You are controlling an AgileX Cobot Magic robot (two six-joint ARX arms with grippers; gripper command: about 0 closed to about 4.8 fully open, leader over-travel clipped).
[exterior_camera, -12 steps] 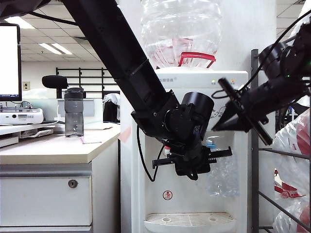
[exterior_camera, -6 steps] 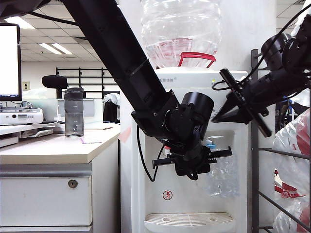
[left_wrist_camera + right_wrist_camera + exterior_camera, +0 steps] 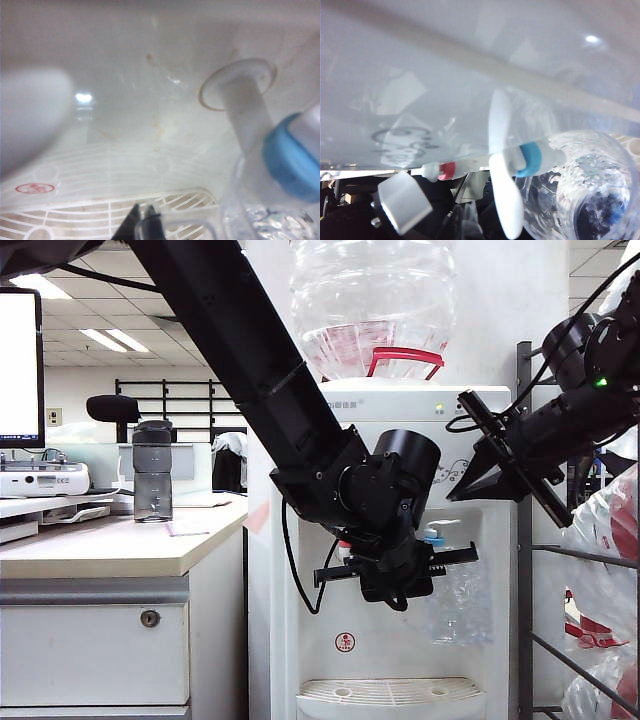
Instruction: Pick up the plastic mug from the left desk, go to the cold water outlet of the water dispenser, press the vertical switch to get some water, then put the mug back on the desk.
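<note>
Under the blue tap (image 3: 433, 536) our left pincer (image 3: 395, 575) is pinching the mug (image 3: 452, 602); right pincer (image 3: 478, 478), grip unclear, is risking missing the lever (image 3: 501, 175), or overfilling.

Open-plan office, seen from low down. Overhead, a grid ceiling (image 3: 95, 310) with rectangular light panels (image 3: 115, 339), all lit. Far back, a dark railing (image 3: 180, 390) against a pale wall (image 3: 70, 385). At the left edge, a bright monitor (image 3: 20, 365). On the right, a grey metal rack (image 3: 525, 540) with bagged goods (image 3: 600, 530) behind its bars.
</note>
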